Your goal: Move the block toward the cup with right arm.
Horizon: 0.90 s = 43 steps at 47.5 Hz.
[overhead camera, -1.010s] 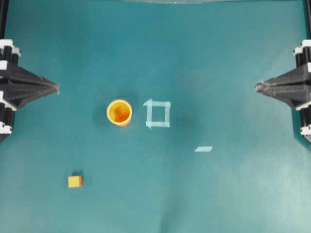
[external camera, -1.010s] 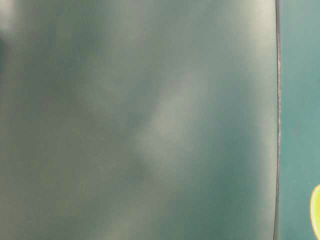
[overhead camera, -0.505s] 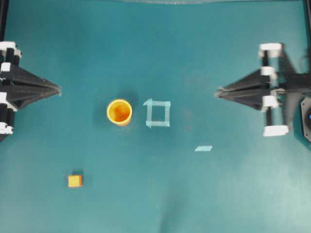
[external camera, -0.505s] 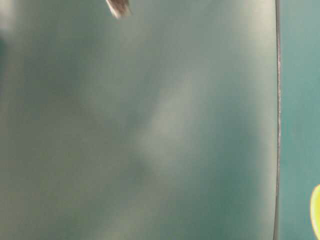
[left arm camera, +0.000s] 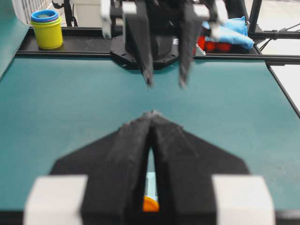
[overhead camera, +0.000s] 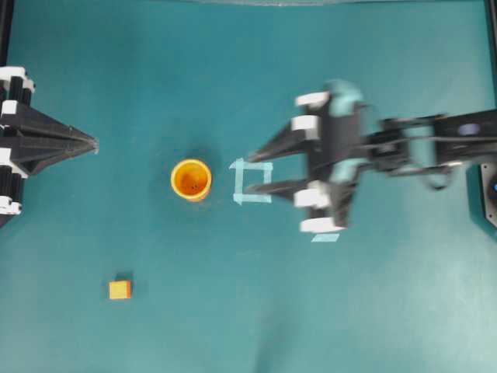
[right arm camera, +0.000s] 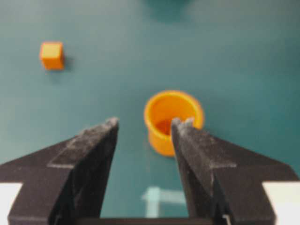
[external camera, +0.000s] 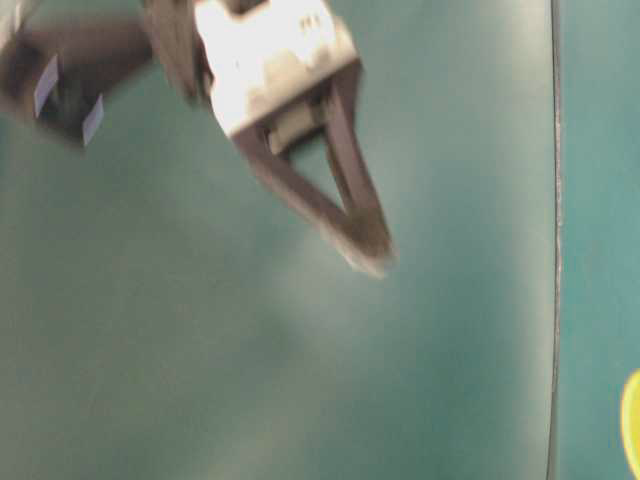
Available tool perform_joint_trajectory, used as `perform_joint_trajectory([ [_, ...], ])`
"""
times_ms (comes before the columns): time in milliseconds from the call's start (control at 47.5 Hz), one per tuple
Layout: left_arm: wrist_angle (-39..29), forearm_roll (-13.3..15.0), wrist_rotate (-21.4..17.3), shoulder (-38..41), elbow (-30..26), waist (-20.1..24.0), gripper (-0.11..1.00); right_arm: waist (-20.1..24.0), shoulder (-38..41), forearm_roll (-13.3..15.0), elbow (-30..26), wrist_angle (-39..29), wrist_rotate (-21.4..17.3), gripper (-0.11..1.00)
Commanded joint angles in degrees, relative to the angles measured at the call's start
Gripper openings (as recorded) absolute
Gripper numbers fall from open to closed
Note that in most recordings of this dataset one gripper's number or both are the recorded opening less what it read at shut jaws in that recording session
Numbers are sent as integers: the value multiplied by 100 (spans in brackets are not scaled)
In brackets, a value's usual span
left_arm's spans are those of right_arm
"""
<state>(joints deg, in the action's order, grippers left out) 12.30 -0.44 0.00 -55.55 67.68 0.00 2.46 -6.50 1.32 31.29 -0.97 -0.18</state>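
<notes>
Teal table (overhead camera: 233,326); right arm (overhead camera: 419,144) stretched level over tape square (overhead camera: 252,183), fingers (overhead camera: 268,148) apart; left fingers (overhead camera: 81,142) together.

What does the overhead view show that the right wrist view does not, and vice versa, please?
Only the overhead view shows the left gripper shut at the table's left side, the whole right arm reaching out, and a loose tape strip. Only the right wrist view shows a close look between the right gripper's open jaws. Both show the cup, the block lying apart from it, and the tape square.
</notes>
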Motion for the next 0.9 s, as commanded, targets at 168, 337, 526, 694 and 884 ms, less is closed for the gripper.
perform_joint_trajectory([
  [168,26,-9,9,26,-167,9,0,448,1028,220,-1679,-738,9,56],
  [337,26,0,9,26,-167,9,0,659,1564,229,-2320,-853,9,56],
  [526,26,-9,9,26,-167,9,0,791,2109,202,-2804,-835,-9,56],
  [694,26,0,9,35,-167,9,0,835,2514,193,-3076,-765,-62,56],
  [884,26,-9,9,44,-167,9,0,870,2821,88,-3305,-475,-79,56],
])
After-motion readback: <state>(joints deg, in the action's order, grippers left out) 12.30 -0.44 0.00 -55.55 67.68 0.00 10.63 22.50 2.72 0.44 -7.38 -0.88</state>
